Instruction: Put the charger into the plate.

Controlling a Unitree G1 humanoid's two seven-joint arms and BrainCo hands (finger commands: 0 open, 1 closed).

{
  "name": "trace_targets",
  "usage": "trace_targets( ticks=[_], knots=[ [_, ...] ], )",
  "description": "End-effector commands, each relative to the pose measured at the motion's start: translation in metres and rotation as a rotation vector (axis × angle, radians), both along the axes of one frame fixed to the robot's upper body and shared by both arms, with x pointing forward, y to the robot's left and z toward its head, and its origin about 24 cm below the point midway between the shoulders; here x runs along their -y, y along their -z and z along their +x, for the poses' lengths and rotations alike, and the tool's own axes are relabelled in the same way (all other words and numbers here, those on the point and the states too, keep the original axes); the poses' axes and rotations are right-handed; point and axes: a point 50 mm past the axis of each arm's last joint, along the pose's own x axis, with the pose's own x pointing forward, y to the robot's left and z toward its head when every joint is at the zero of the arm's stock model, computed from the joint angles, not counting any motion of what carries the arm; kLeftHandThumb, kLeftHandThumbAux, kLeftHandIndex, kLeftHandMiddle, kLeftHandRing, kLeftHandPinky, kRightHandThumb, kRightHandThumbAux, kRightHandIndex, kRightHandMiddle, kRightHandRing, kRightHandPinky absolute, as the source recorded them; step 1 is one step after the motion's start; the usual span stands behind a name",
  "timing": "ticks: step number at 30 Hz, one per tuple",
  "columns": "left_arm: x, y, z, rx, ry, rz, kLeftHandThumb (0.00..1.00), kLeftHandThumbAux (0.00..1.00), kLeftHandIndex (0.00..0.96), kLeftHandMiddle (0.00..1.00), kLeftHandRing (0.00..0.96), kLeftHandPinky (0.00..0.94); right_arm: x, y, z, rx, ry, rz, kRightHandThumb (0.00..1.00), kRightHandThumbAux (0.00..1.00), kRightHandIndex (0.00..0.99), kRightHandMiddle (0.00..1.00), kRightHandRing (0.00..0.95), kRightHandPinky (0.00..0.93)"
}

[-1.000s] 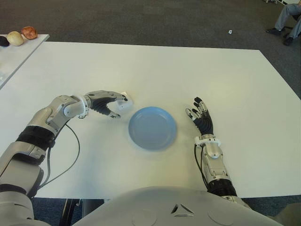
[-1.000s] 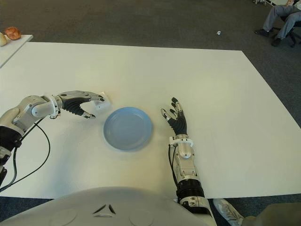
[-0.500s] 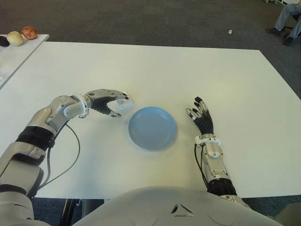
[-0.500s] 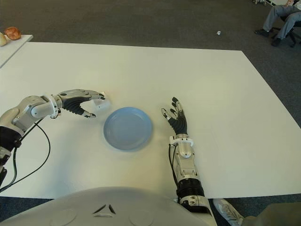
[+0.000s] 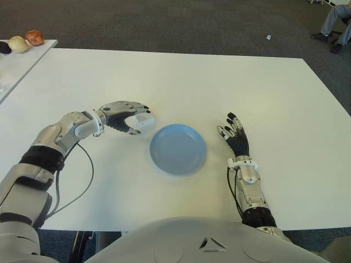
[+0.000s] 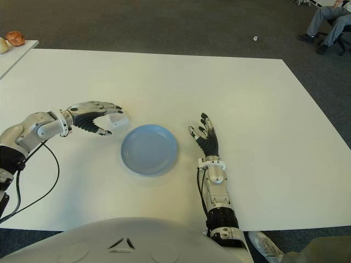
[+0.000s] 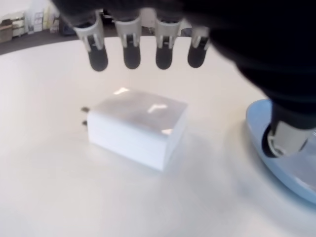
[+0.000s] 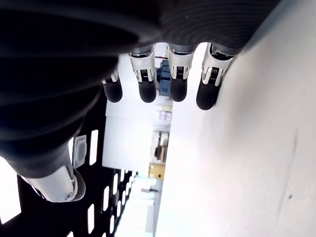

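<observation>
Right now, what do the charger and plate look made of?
Charger: white block, likely glossy hard plastic, going by the highlights on top; metal-looking prongs at one end. Plate: pale blue, smooth with a soft sheen; plastic or glazed ceramic, can't tell which.

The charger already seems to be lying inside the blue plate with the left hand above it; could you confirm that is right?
Not quite: the charger lies on the white table beside the blue plate, not in it, as the left wrist view shows. The left hand is indeed above it, fingers not touching it.

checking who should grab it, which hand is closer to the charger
Left. The left hand arches over the charger, fingers open, not gripping it. The right hand lies open across the plate, on its right side.
</observation>
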Motion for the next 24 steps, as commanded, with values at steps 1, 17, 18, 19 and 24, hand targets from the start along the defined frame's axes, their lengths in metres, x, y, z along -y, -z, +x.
trace_targets(
  ticks=[1,17,18,19,24],
  knots=[
    [0.0,-0.016,0.014,0.1,0.038,0.038,0.063,0.457,0.0,0.0,0.0,0.0,0.005,0.022,-0.016,-0.121,0.025,0.013,0.0,0.655,0.032,0.085,0.062,0.064],
    [0.013,-0.03,0.055,0.402,0.355,0.415,0.297,0.265,0.0,0.0,0.0,0.0,0.005,0.021,-0.015,-0.115,0.015,0.006,0.0,0.67,0.031,0.076,0.059,0.068],
    [0.014,-0.029,0.056,0.409,0.372,0.435,0.298,0.256,0.0,0.0,0.0,0.0,0.004,0.02,-0.016,-0.115,0.016,0.006,0.0,0.675,0.031,0.075,0.059,0.068],
    [0.016,-0.029,0.058,0.412,0.388,0.459,0.299,0.252,0.0,0.0,0.0,0.0,0.004,0.02,-0.016,-0.113,0.016,0.006,0.0,0.677,0.031,0.074,0.059,0.068],
    [0.018,-0.027,0.062,0.416,0.429,0.512,0.304,0.229,0.0,0.0,0.0,0.0,0.004,0.02,-0.017,-0.106,0.017,0.002,0.0,0.69,0.032,0.069,0.056,0.067]
  ],
)
